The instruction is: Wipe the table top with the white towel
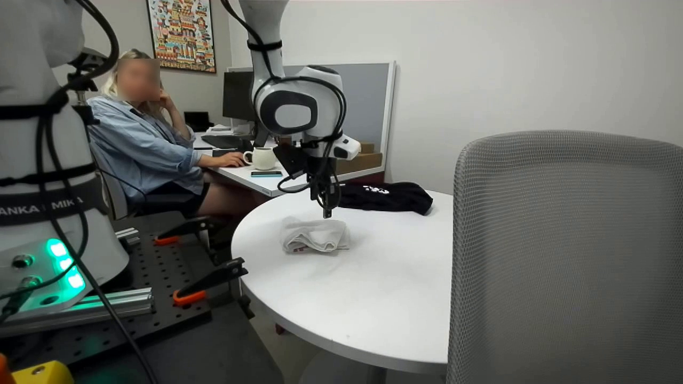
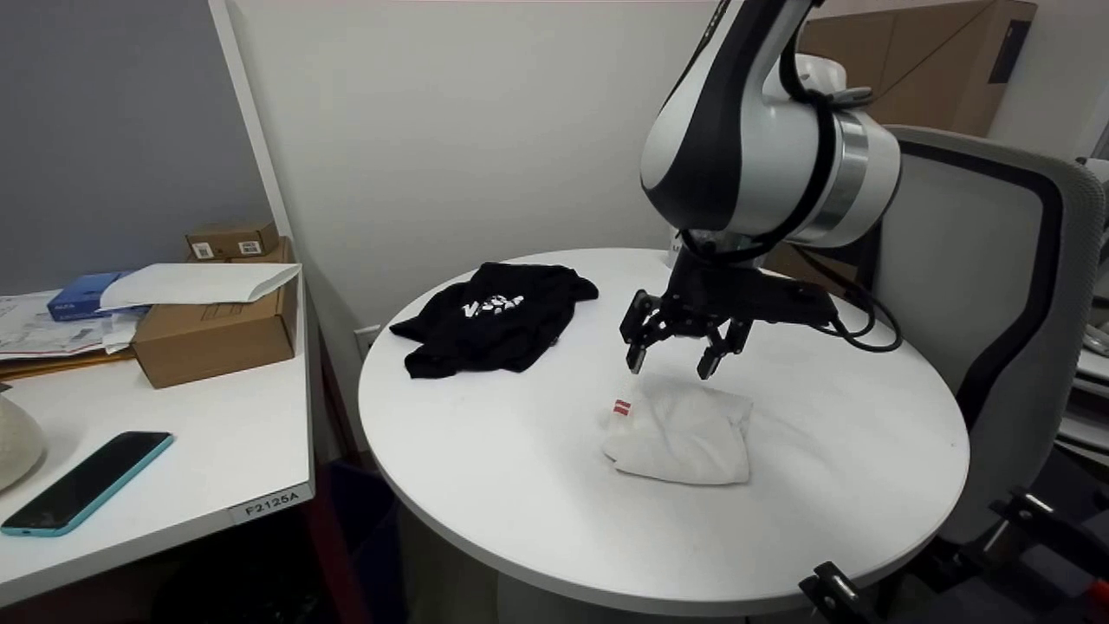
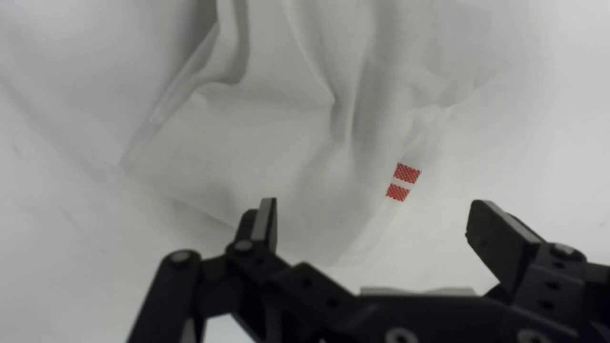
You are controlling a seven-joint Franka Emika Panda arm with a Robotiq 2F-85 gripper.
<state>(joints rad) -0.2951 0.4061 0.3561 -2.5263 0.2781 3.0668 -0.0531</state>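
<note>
The white towel [image 1: 316,234] lies crumpled and partly folded on the round white table [image 1: 373,298]. It also shows in an exterior view [image 2: 684,438], with a red-striped tag at its edge. My gripper [image 2: 672,362] is open and empty, fingers pointing down, above the towel's edge on the side away from that camera. In the wrist view the towel [image 3: 281,133] fills the middle and top. The left finger overlaps the towel and the right finger is over bare table, with the red tag between and ahead of the fingertips of the gripper [image 3: 374,205].
A black garment with white print [image 2: 498,316] lies on the table; it also shows behind the gripper [image 1: 387,197]. A grey mesh chair [image 1: 565,256] stands against the table. A desk with a phone [image 2: 87,481] and boxes [image 2: 217,334] stands beside it. A person [image 1: 141,128] sits there.
</note>
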